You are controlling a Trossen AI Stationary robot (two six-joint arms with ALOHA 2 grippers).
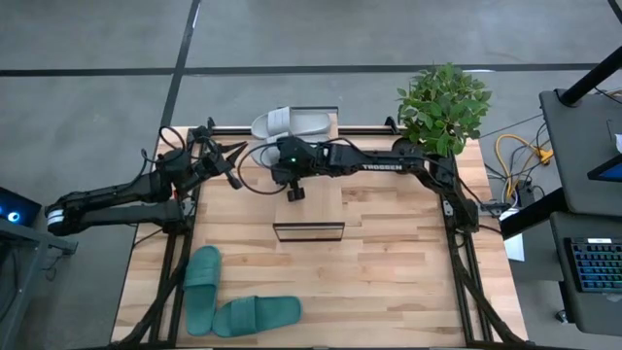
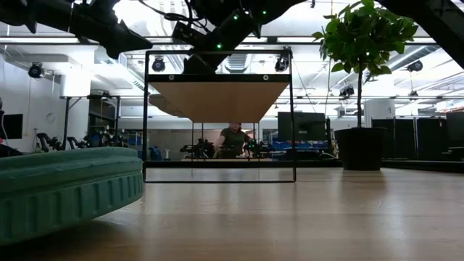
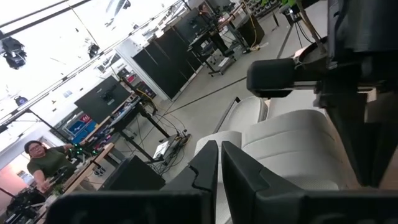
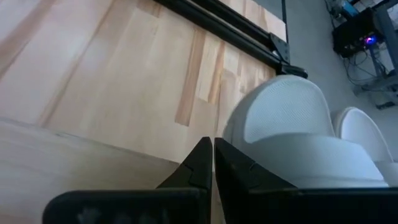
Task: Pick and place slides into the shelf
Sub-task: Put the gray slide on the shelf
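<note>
Pale grey-white foam slides [image 1: 292,122], a pair with wide straps, lie side by side on the light wood plank top of the long narrow shelf [image 1: 309,199] with its thin dark metal frame, at the shelf's far end near the counter's back edge. That half of the job looks done. Two teal green foam slides [image 1: 233,303] are left on the butcher-block counter [image 1: 389,262] at its near left corner, touching each other at an angle, well apart from the shelf; one fills the low view's left foreground. Right gripper [image 1: 294,192] hangs over the shelf top just beside the pale pair, fingers [image 4: 205,163] pressed together, holding nothing; its wrist view shows the pale slides right ahead. Left gripper [image 1: 233,173] sits above the counter's far left corner, near the shelf's far end, fingers [image 3: 211,163] also closed and empty, pale slides in front of its camera. Judging by this, roughly halfway: both teal slides need picking and placing, neither arm near them yet. Potted green plant [image 1: 443,107] stands at the far right corner, clear of the work.
</note>
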